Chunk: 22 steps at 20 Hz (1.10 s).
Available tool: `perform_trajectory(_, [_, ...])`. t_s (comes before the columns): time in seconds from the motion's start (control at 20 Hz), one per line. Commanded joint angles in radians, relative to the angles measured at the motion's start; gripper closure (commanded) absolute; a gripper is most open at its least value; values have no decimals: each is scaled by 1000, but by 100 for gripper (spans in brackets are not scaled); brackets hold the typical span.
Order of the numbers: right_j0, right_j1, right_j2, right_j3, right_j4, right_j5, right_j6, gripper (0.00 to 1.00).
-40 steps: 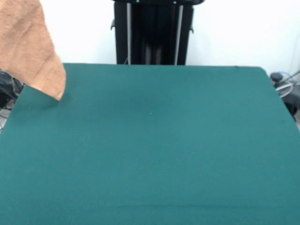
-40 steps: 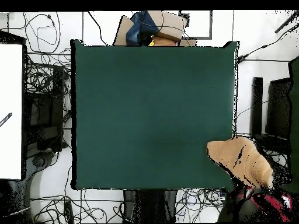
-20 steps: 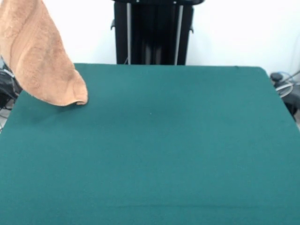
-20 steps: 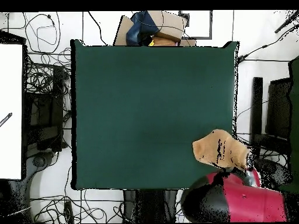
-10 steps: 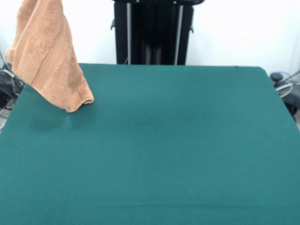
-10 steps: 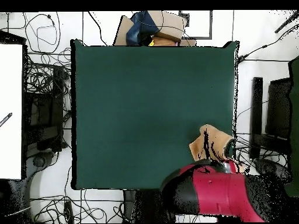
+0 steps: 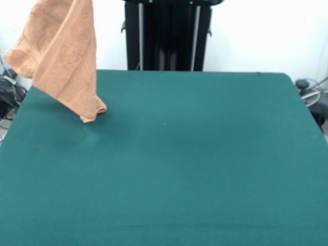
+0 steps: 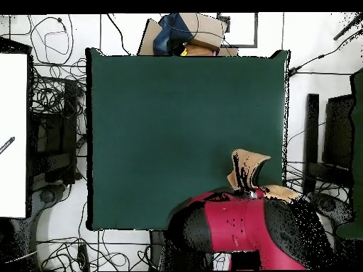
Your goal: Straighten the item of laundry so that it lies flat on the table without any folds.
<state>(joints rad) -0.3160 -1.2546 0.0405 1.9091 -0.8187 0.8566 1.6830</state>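
Observation:
The peach-orange towel (image 7: 64, 56) hangs in the air over the far left corner of the dark green table (image 7: 195, 164). Its top runs out of the front view's upper edge and its lowest corner hangs just above the cloth. In the overhead view the towel (image 8: 248, 167) shows crumpled near the table's lower right. The red and black arm (image 8: 234, 230) reaches in from the bottom. My gripper (image 8: 249, 190) sits at the towel's upper end, mostly hidden by arm and towel, and holds it up.
The black pedestal (image 7: 167, 35) stands behind the table's far edge. Cables and dark equipment (image 8: 53, 120) lie on the floor beside the table, and a cardboard box (image 8: 188, 34) sits beyond the edge opposite the robot. A white board (image 8: 13, 134) is at the left.
The arm has swung further in over the table, carrying the hanging towel inward from the corner. The towel has turned and its lowest corner now hangs further in over the cloth.

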Motion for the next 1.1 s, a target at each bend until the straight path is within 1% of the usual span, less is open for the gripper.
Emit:
perform_trajectory(0.05, [86, 71, -58, -30, 26, 118, 382, 100])
perform_trajectory(0.2, [126, 108, -68, -49, 19, 131, 444, 100])
perform_trajectory(0.4, [177, 150, -81, -81, 25, 160, 510, 100])
perform_trajectory(0.65, [240, 218, -106, -118, 40, 166, 586, 100])
perform_trajectory(0.85, [270, 245, -119, -137, 58, 168, 611, 100])
perform_trajectory(1.1, [299, 278, -128, -162, 60, 180, 648, 100])
